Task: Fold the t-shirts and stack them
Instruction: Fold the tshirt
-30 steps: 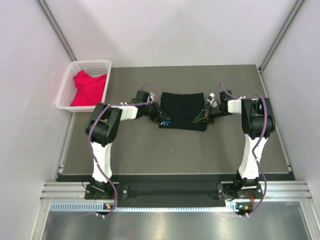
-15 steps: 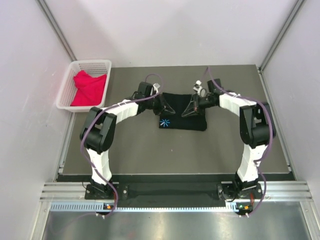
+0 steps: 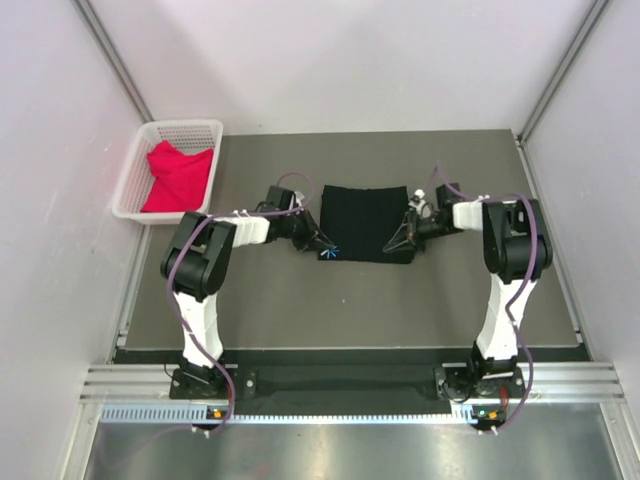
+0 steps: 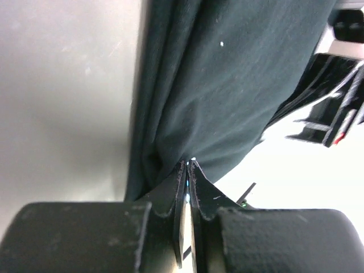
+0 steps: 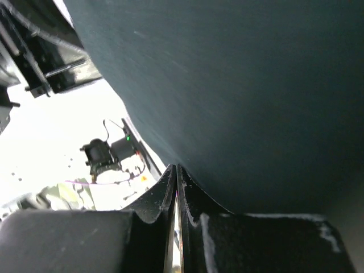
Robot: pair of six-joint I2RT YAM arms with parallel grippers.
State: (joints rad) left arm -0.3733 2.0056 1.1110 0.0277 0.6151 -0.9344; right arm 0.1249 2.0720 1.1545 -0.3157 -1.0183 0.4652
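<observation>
Fingers point(image 4: 169, 192), left and right, pinch black t-shirt point(image 3: 365, 220).

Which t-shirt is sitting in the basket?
The red-pink t-shirt, bunched up inside the white basket at the far left of the table. The black t-shirt is in the middle, pinched by the left gripper and right gripper.
</observation>
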